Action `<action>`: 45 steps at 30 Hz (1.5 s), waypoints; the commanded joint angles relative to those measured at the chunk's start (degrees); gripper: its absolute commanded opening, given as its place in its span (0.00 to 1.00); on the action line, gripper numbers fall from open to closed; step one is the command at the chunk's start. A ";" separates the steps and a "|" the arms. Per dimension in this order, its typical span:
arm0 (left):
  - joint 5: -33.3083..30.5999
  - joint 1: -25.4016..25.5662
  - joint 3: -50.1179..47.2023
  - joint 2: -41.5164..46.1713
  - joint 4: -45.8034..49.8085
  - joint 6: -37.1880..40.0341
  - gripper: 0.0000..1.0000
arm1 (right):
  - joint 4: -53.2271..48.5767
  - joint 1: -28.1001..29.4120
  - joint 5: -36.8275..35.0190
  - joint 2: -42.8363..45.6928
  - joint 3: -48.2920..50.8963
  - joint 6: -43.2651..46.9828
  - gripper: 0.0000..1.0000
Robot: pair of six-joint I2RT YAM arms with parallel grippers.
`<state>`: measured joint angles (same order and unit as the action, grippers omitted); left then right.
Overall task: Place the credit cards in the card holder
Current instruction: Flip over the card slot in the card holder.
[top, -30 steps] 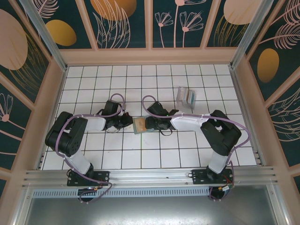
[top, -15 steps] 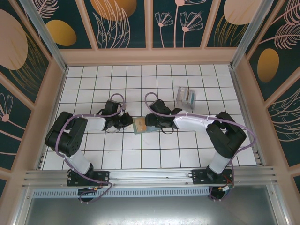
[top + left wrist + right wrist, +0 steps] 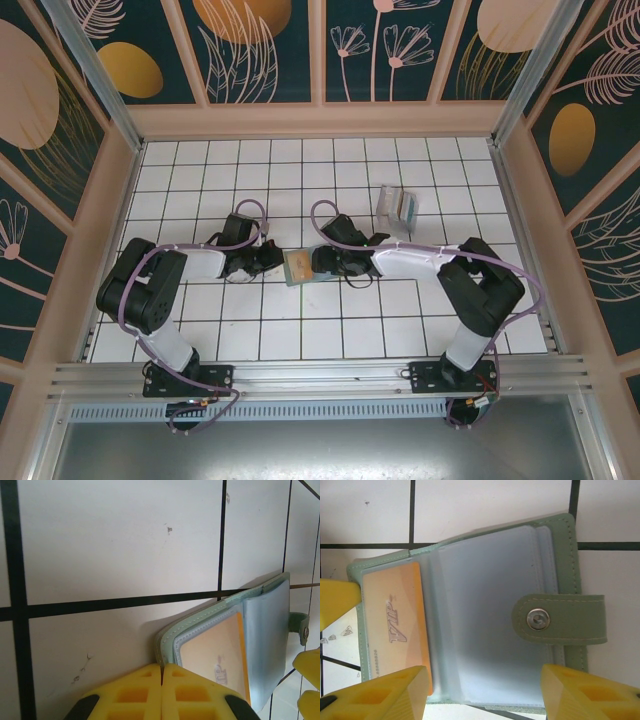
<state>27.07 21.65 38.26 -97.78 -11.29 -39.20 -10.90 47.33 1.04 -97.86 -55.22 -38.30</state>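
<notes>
Two grippers are facing each other across the card holder (image 3: 300, 268) in the top view. The left gripper (image 3: 274, 260) is sitting just beside its left edge and the right gripper (image 3: 320, 264) over its right part, so the right arm is nearer. A small clear stand (image 3: 400, 206) is standing well apart, farther back on the tiled table (image 3: 300, 330).

In the left wrist view, the left gripper (image 3: 161, 690) is holding its fingers pressed fully together, the tip meeting the near corner of the card holder (image 3: 272, 615). Whether it is pinning that edge cannot be told. One orange card (image 3: 215, 652) is lying inside a clear pocket.

In the right wrist view, the card holder (image 3: 485, 615) is lying open and flat, its long axis running along the line between the fingers of the right gripper (image 3: 485, 700). Those fingers are standing wide apart and gripping nothing. The orange card (image 3: 395, 630) is sitting in the left-hand pocket, its long axis crossing the holder's. The middle pocket is looking empty. The snap strap (image 3: 560, 620) is lying at the opposite end.
</notes>
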 commanded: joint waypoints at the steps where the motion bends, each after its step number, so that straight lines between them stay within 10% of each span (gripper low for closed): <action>1: -1.67 0.76 -0.56 -2.18 3.44 0.68 0.08 | 1.19 0.21 0.74 -1.54 0.86 -0.91 0.61; 25: -1.58 0.76 -0.60 -1.55 3.29 0.26 0.08 | 1.57 1.27 -2.11 -0.59 2.93 0.07 0.63; 45: -0.95 0.85 -0.25 -1.89 3.46 -0.19 0.08 | -0.53 1.85 -1.65 -0.97 0.07 2.43 0.45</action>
<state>27.18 21.67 38.26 -97.78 -11.29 -39.22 -9.98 48.75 -0.38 -97.78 -53.15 -37.17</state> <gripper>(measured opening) 0.084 0.446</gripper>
